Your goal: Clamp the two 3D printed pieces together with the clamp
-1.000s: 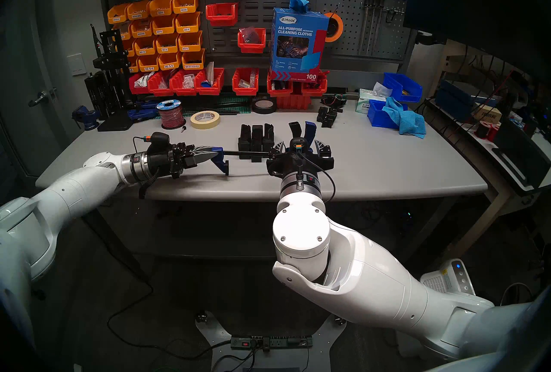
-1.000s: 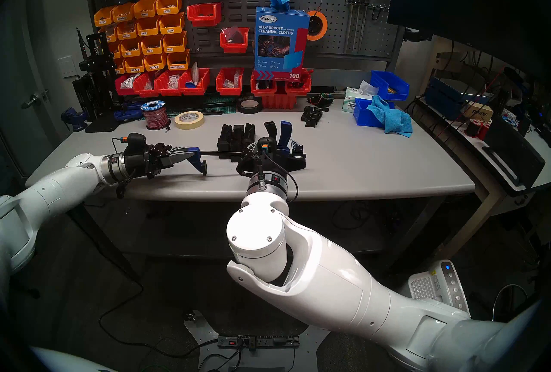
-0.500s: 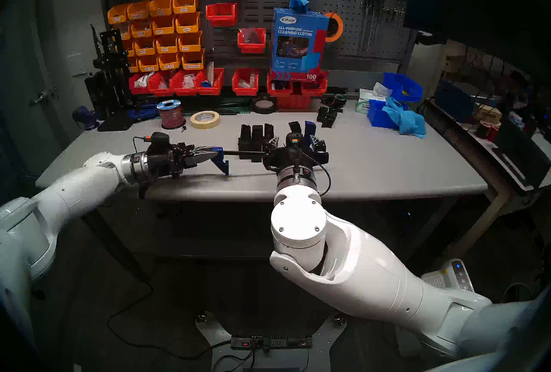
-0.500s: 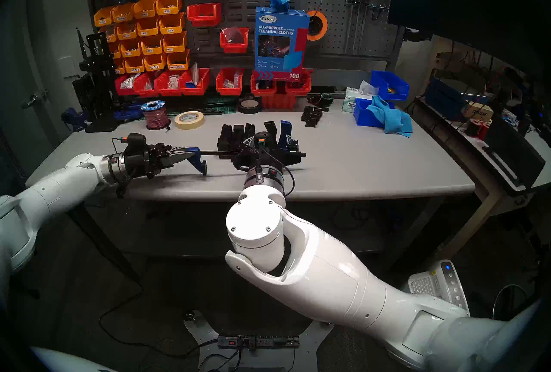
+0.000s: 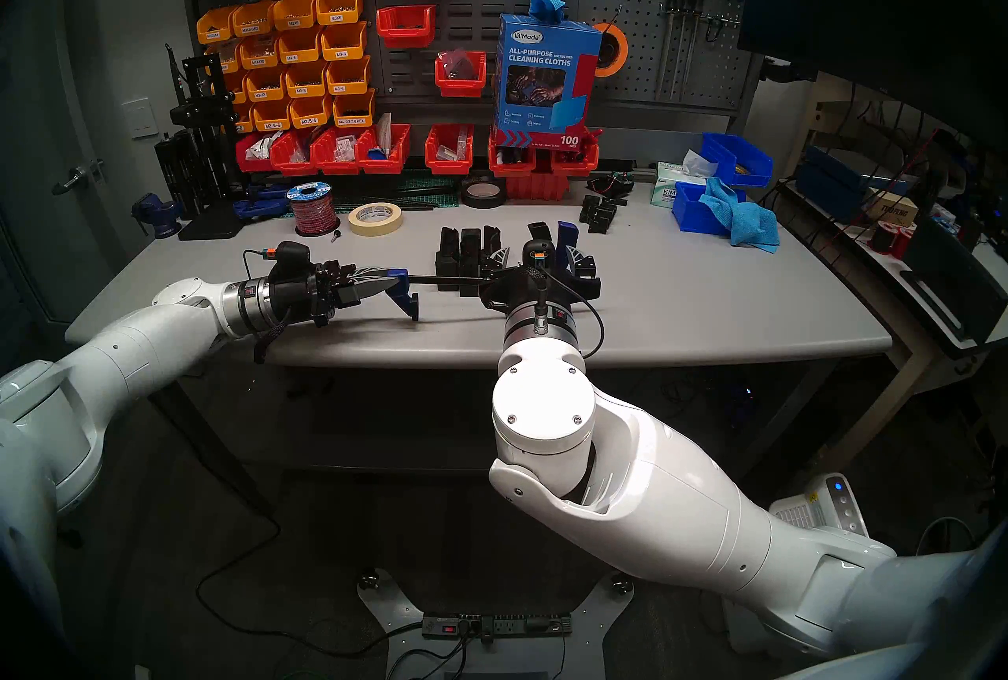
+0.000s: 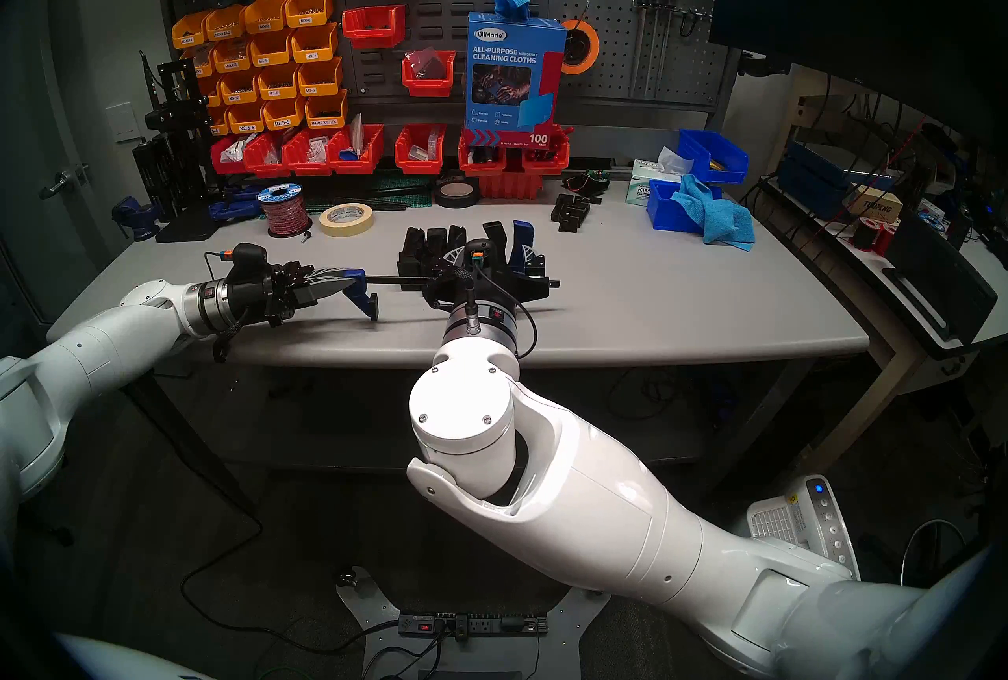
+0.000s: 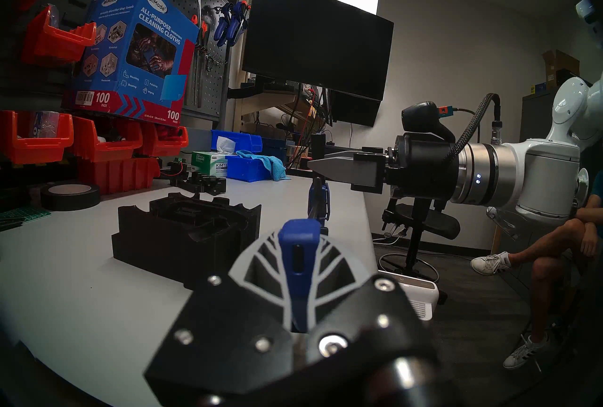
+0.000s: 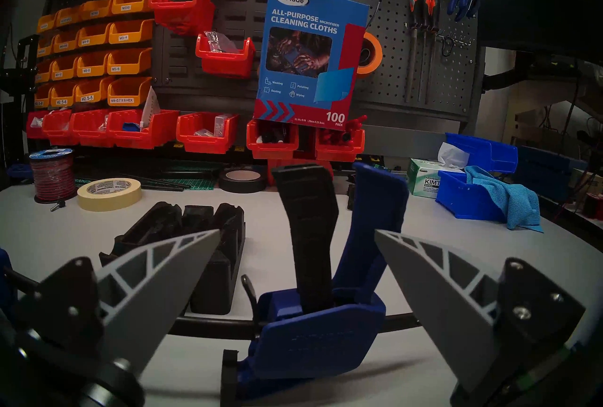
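— Where is the clamp point(image 5: 406, 285)?

— Held level above the grey bench point(image 5: 709, 302), its black bar running crosswise just in front of the two 3D printed pieces point(image 5: 468, 253). The left claw point(image 5: 394, 282) is clenched on the blue fixed jaw end of the clamp; in the left wrist view its pale fingers point(image 7: 257, 261) press on either side of that blue end piece.

— And the right claw point(image 8: 297, 235)?

— Released, spread wide. In the right wrist view its two grey fingers stand on either side of the clamp's handle, touching nothing; the black trigger and the blue grip rise between them.

— The printed pieces?

— They stand side by side on the bench, notched tops up, left of the handle, behind the bar. Whether they touch each other, I cannot tell.

— Anything near?

— A masking tape roll point(image 5: 375, 219) and a red wire spool point(image 5: 313, 210) further back on the left.
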### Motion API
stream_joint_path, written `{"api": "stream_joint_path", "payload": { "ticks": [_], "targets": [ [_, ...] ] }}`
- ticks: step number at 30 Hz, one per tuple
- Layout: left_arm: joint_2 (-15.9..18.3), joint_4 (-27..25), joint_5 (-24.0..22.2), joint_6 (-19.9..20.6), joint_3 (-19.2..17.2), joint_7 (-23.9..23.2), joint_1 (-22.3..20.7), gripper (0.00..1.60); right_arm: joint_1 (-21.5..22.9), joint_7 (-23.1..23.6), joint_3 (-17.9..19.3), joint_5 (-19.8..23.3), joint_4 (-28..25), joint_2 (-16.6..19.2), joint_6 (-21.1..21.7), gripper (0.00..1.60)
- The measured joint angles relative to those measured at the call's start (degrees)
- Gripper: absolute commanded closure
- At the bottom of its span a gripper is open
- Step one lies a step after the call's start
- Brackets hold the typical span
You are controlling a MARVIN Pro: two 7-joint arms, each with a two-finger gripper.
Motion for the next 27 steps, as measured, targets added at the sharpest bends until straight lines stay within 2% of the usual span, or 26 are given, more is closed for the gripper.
{"api": "stream_joint_path", "payload": {
  "ticks": [14,27],
  "targets": [
    [0.0,0.0,-0.1,0.0,0.1,0.0,0.0,1.60,-1.8,-1.4,-0.3,0.1,-0.9,1.5,-0.2,0.00],
    [0.0,0.0,-0.1,0.0,0.2,0.0,-0.1,1.60,-1.1,0.4,0.2,0.8,-0.6,2.4,-0.2,0.00]
  ]
}}
